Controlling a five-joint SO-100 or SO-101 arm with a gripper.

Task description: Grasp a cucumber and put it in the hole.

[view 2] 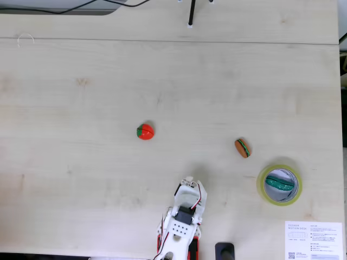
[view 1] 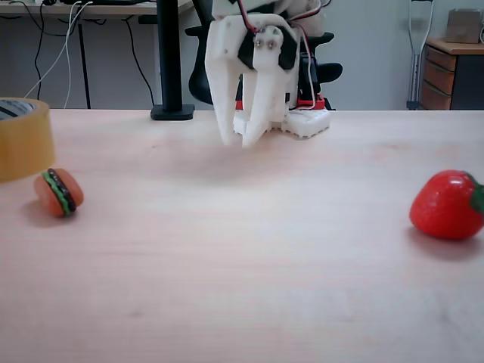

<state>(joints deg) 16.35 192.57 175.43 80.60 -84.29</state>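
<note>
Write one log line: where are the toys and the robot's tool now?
dark-green toy cucumber: inside yellow tape ring | tool: empty, nearly shut | red strawberry toy, burger toy: on table

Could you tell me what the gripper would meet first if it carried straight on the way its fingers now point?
Probably bare table. The gripper points steeply down and seems to hover just above the wood. The strawberry and burger lie off to either side, though depth is hard to judge.

one cucumber point(view 2: 280, 183), one tape roll point(view 2: 262, 190), one burger point(view 2: 242, 148), one strawberry point(view 2: 145, 131)

The dark-green cucumber point(view 2: 280, 183) lies flat inside the tape roll's point(view 2: 263, 189) hole, spanning it crosswise.
</note>
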